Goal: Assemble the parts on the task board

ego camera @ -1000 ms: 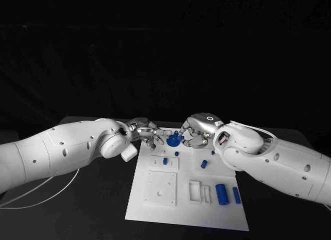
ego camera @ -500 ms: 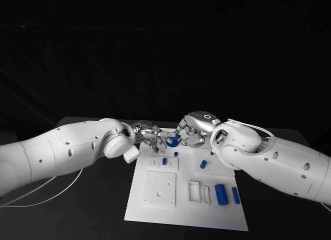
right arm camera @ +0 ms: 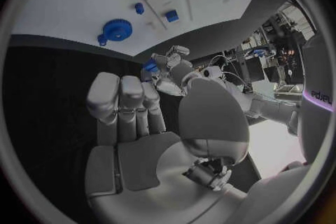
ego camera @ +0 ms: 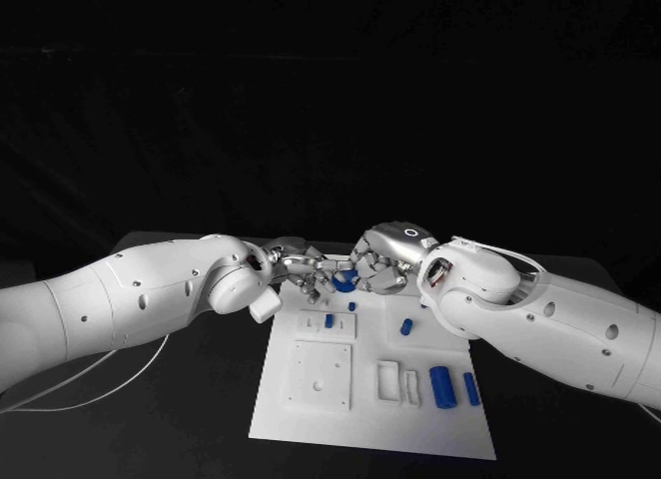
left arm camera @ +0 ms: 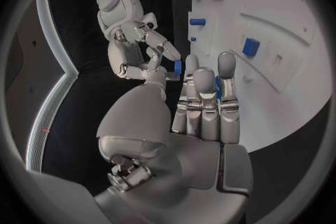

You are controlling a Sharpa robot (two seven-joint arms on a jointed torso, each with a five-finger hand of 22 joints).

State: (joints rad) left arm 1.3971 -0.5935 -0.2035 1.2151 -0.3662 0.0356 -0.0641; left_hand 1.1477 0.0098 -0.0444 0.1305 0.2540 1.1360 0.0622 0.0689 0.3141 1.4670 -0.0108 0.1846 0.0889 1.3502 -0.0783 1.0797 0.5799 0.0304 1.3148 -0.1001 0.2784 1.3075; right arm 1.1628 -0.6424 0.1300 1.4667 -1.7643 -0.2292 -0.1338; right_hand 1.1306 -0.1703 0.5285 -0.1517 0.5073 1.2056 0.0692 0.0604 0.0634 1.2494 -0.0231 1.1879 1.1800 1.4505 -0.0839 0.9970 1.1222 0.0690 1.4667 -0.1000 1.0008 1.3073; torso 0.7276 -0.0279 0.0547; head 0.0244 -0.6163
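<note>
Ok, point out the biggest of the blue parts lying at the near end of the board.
It is the thick blue cylinder lying beside the white block on the task board. The narrower blue bar lies on its other side, and the other blue pieces are smaller.

Both white arms reached in from the sides and met at the far end, about twelve o'clock from the robot, with the left hand [ego camera: 297,265] and the right hand [ego camera: 384,261] facing each other and nearly touching. The left hand's fingers [left arm camera: 207,102] lay straight and close together, thumb set apart. The right hand's fingers [right arm camera: 127,102] were likewise extended side by side, palm open.
</note>
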